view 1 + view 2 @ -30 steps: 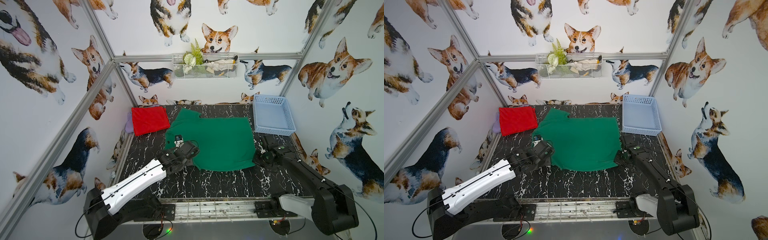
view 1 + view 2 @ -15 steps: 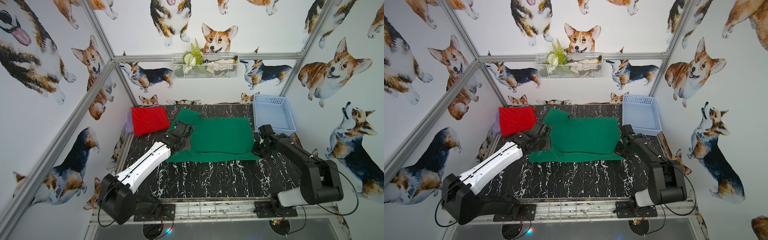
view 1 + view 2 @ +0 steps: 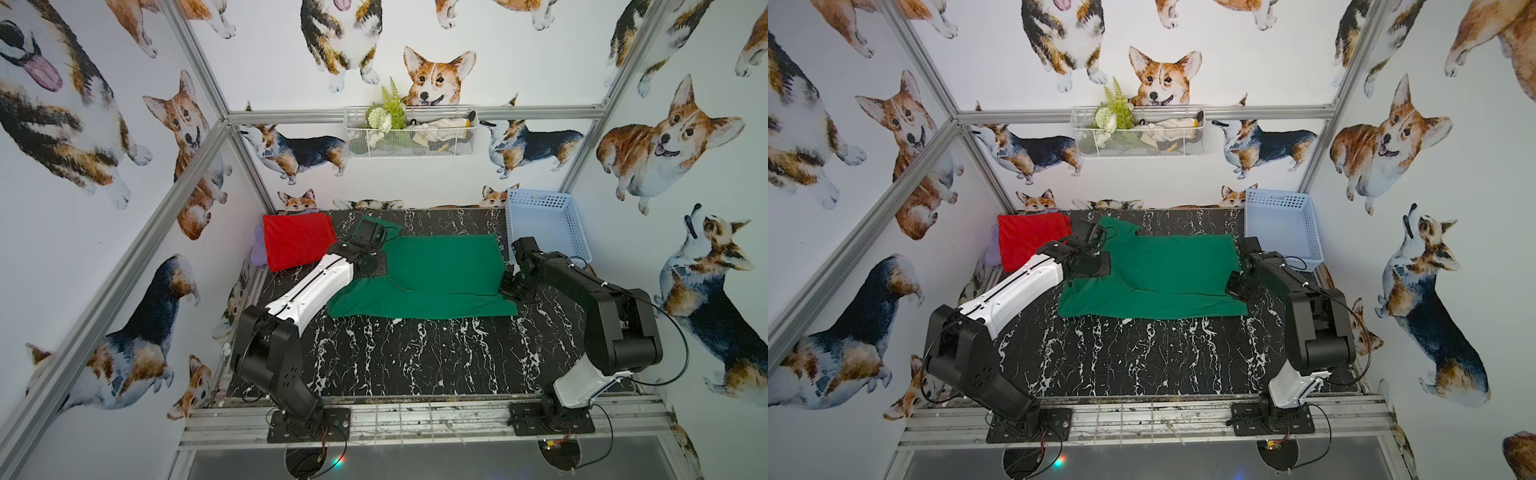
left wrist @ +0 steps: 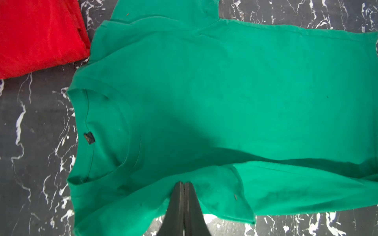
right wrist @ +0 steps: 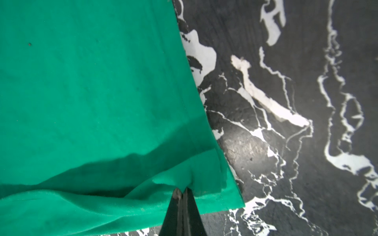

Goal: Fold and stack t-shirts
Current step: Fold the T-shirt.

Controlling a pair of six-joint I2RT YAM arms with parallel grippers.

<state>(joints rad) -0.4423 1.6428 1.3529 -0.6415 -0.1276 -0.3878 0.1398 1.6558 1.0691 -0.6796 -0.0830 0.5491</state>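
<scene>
Pinching green tee (image 4: 204, 92) btwn fingers (image 4: 177, 204), L+R

Bare table (image 3: 415, 365) lies open across most of the 6 o'clock half. The green t-shirt (image 3: 440, 270) covers the middle. A folded red t-shirt (image 3: 297, 241) blocks 10 o'clock; a walled pale blue basket (image 3: 536, 200) blocks 2 o'clock. The left arm (image 3: 311, 286) slants in from 7 o'clock, the right arm (image 3: 582, 282) from 5 o'clock. A bare strip runs at 12 o'clock.
</scene>
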